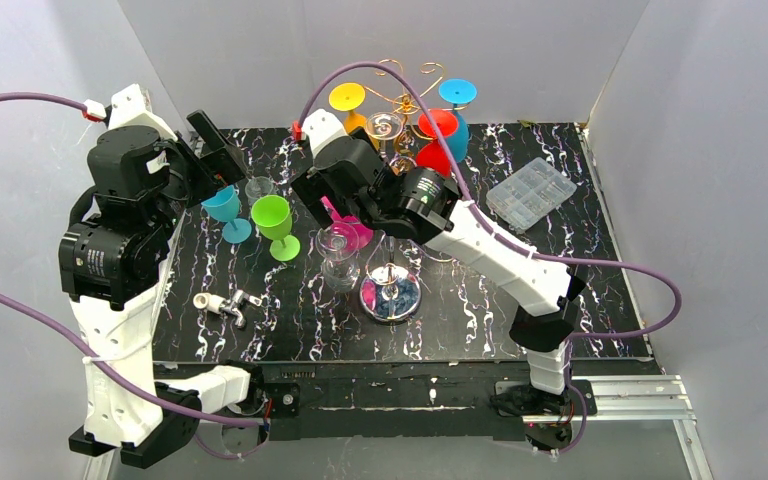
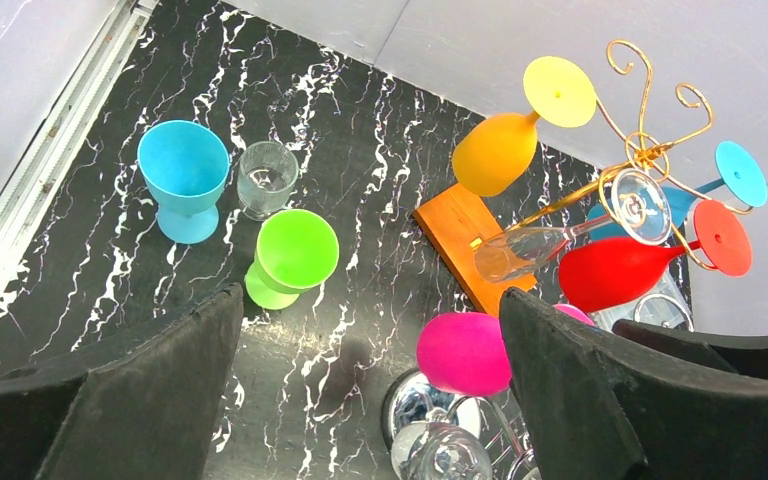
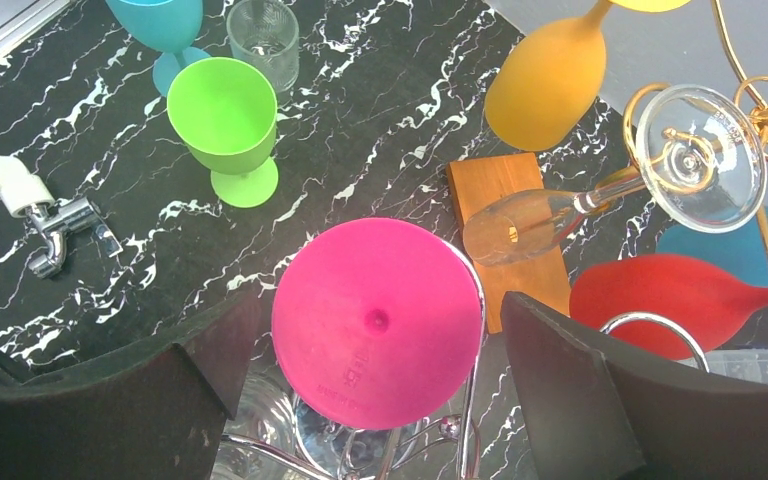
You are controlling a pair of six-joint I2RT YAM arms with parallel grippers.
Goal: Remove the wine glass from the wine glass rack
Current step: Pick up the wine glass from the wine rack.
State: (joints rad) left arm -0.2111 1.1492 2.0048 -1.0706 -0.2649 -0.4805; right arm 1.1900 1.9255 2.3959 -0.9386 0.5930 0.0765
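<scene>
Wine glass (image 3: 375, 300), the pink one, hangs foot-up in a lower loop of the rack (image 2: 645, 150), right between the right gripper's (image 3: 380, 335) wide-spread fingers, not gripped. Left gripper (image 2: 370, 305) gapes empty too, near the green cup (image 2: 295, 255). Yellow glass (image 2: 500, 150) and red glass (image 2: 620, 270) dangle beyond.

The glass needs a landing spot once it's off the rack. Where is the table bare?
Bare marble runs along the near edge between the faucet fitting and the rack base, and right of that base up to the plastic box, partly under the right arm. Crowded: blue cup, clear tumbler and green cup at the left.
</scene>
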